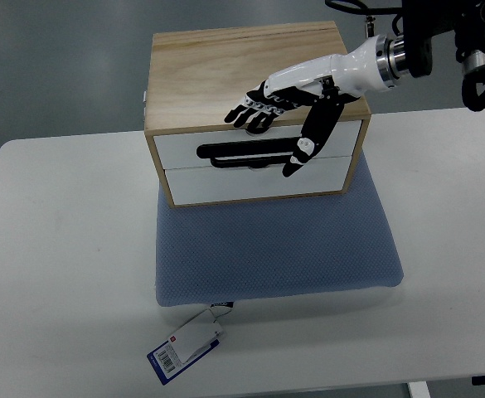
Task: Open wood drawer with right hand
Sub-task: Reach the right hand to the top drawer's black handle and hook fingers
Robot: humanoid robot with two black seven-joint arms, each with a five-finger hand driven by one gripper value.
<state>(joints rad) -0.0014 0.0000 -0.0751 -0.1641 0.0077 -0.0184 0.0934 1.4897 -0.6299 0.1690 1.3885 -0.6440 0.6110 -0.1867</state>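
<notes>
A light wood drawer box (225, 75) with two white drawer fronts stands at the back of a blue-grey mat (275, 249). The upper drawer front (184, 151) has a black slot handle (234, 152) and looks closed; the lower drawer front (225, 184) looks closed too. My right hand (279, 124) reaches in from the upper right. Its fingers (254, 109) lie spread over the box's top front edge, and its thumb (304, 149) hangs down over the upper drawer's handle. It grasps nothing.
The box and mat sit on a white table (60, 249). A white and blue tag (184, 347) hangs from the mat's front edge onto the table. The table's front edge runs along the bottom of the view.
</notes>
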